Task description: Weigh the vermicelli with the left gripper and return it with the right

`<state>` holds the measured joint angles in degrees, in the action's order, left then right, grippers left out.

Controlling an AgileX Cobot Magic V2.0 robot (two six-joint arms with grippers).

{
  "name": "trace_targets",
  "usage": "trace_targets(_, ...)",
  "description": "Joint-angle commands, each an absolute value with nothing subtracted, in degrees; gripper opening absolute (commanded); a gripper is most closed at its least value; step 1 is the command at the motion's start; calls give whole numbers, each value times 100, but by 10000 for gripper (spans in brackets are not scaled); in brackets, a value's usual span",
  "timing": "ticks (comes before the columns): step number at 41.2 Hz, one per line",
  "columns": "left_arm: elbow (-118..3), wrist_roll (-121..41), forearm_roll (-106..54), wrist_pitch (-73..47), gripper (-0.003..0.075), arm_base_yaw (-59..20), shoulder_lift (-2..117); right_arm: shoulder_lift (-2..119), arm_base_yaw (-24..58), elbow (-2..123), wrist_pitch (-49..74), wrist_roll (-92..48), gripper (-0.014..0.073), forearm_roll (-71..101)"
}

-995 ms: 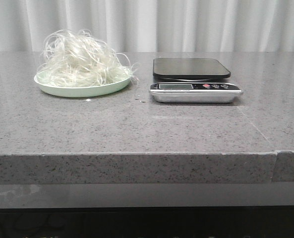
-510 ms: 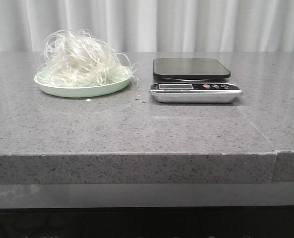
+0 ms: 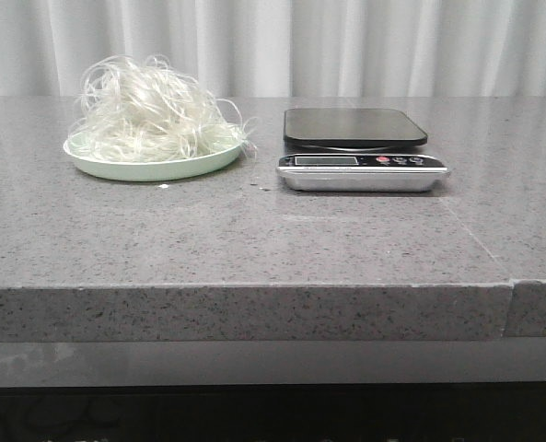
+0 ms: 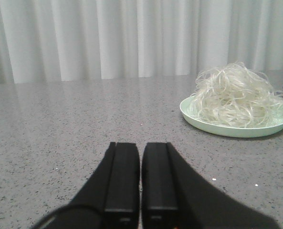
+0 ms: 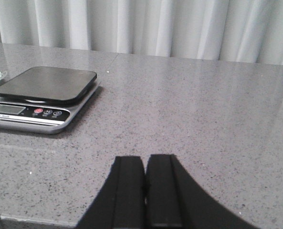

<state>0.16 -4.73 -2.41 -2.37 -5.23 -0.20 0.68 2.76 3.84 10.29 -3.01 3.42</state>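
The jaws of the left gripper (image 4: 140, 181) were pressed together with nothing between them, hanging low over bare speckled grey stone of the desk (image 3: 254, 230); neither gripper showed in the front view. Toward the desk's far left part, near its far edge, sat a pale green round plate (image 3: 153, 164), and the vermicelli (image 3: 153, 110) was heaped on it as a fluffy tangle of thin whitish strands, with a few loose loops trailing over the plate's right rim. Just to the right of the plate, apart from it, stood a digital kitchen scale (image 3: 360, 152) with a dark square platform, a silver front panel, a small display and a row of buttons, one of them red. Its platform carried nothing. Farther right, the jaws of the right gripper (image 5: 144, 191) were likewise closed on nothing, above open desk well apart from the scale. White curtains (image 3: 346, 46) hung behind the far edge.
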Motion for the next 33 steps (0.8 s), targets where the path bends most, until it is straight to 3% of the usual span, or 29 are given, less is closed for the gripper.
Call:
trace_targets(1,47,-409,-301,243,141,-502,-136,-70,230,216,127,-315,145,358)
trace_targets(33,47,-409,-301,243,141,-502,-136,-155,147,-113,-491,-294,145,614)
